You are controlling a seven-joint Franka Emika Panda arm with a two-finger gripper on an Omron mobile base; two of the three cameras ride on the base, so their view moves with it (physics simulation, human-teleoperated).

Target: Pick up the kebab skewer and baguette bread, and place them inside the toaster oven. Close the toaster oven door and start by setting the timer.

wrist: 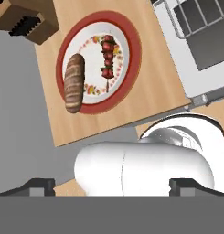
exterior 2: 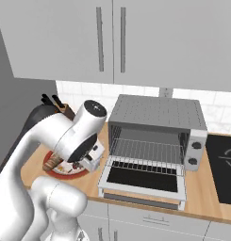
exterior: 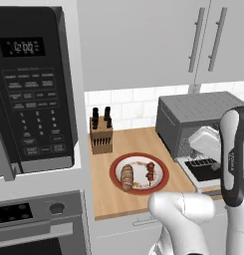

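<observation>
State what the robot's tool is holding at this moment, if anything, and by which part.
Nothing is held. The tool is open, high above the counter; the kebab skewer and baguette bread lie on the plate.

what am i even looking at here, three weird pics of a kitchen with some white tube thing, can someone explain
The white tube is a robot arm in a computer-rendered kitchen. Two pictures come from cameras behind it, left and right; the third looks down from its hand, with the open, empty gripper low in that picture. On the wooden counter sits a red-rimmed plate holding a baguette bread and, beside it without touching, a kebab skewer. Next to the plate stands a grey toaster oven with the toaster oven door folded down, and behind the plate a knife block. The black microwave hangs at left.
</observation>
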